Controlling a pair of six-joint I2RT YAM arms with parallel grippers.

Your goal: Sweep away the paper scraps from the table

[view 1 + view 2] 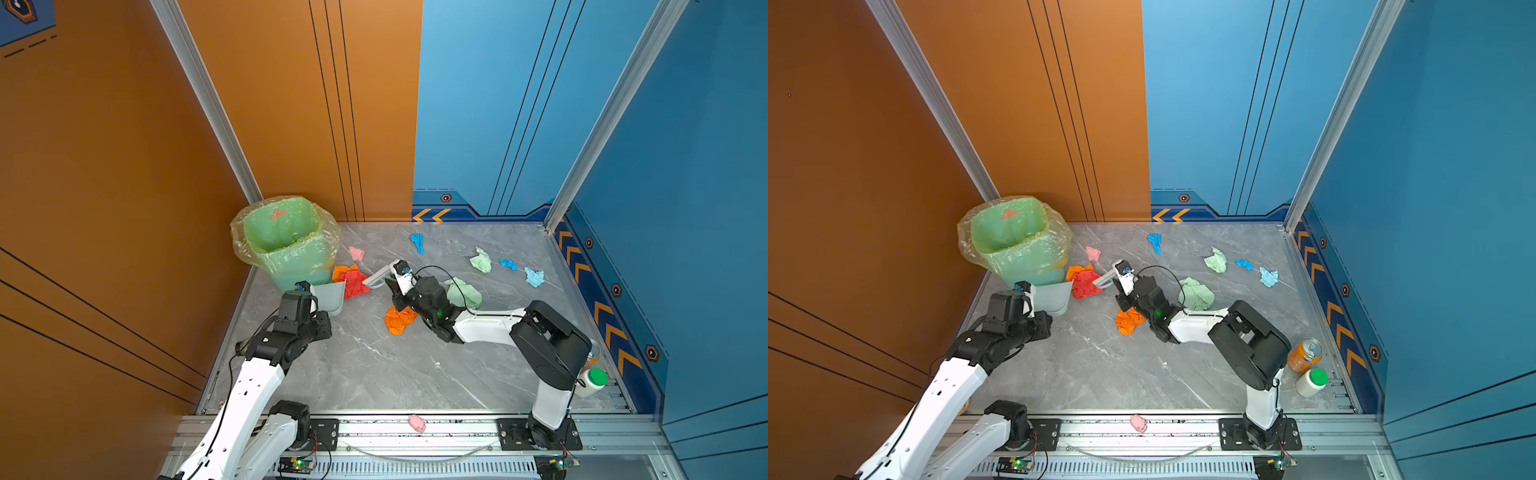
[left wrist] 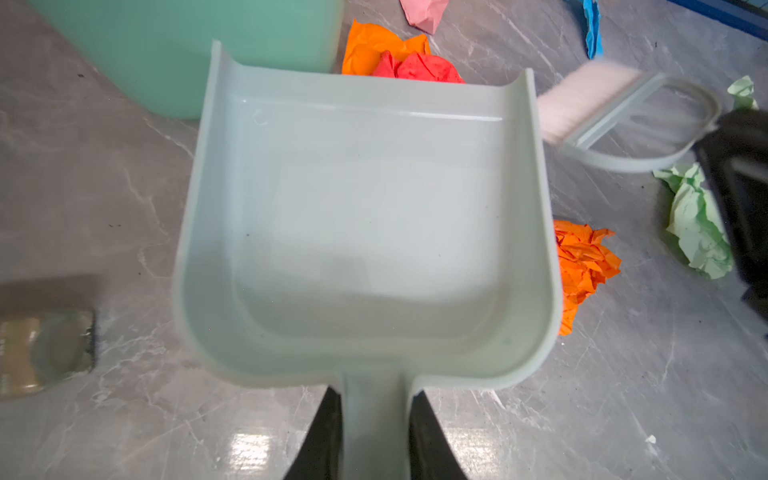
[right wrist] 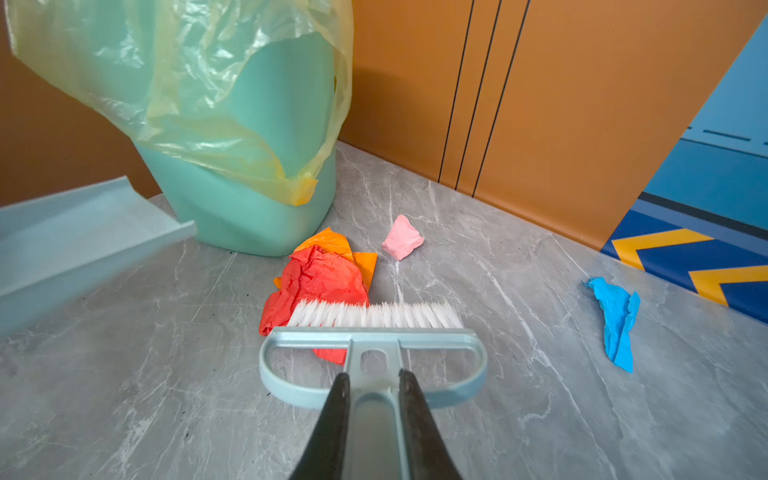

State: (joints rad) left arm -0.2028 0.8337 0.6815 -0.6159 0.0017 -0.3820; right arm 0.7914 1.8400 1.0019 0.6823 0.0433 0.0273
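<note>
While the left gripper (image 2: 374, 392) is closed tight on the handle of the dustpan (image 2: 353, 208), the right gripper (image 3: 374, 376) is closed tight on the handle of the brush (image 3: 370, 334). The mouth of the dustpan points at the red scrap (image 3: 320, 278) and sits just beside the green bin (image 3: 249, 208). The bin has a thin yellow bag (image 3: 166, 83) in it and stands in the far left corner of the grey table (image 3: 124, 395).

The white hairs of the brush are right at the near edge of the red scrap. I cannot tell if they touch it. An orange scrap (image 3: 332, 241) lies under the red one, next to the foot of the bin. A pink scrap (image 3: 402, 237) lies a bit behind them, and a blue scrap (image 3: 617, 320) lies near the back wall.

In both top views, a second orange scrap (image 1: 399, 319) lies by the right arm's wrist. A big pale green scrap (image 1: 467, 293) is partly hidden behind that arm. Farther right lie a small pale green scrap (image 1: 481, 261), a tiny blue scrap (image 1: 508, 264) and a light blue scrap (image 1: 534, 277), all on the table and apart from each other.

A pink pig toy (image 1: 416, 422) lies on the metal rail at the front. An orange can (image 1: 1305, 354) and a white bottle (image 1: 1312, 382) with a green cap stand in the near right corner.
</note>
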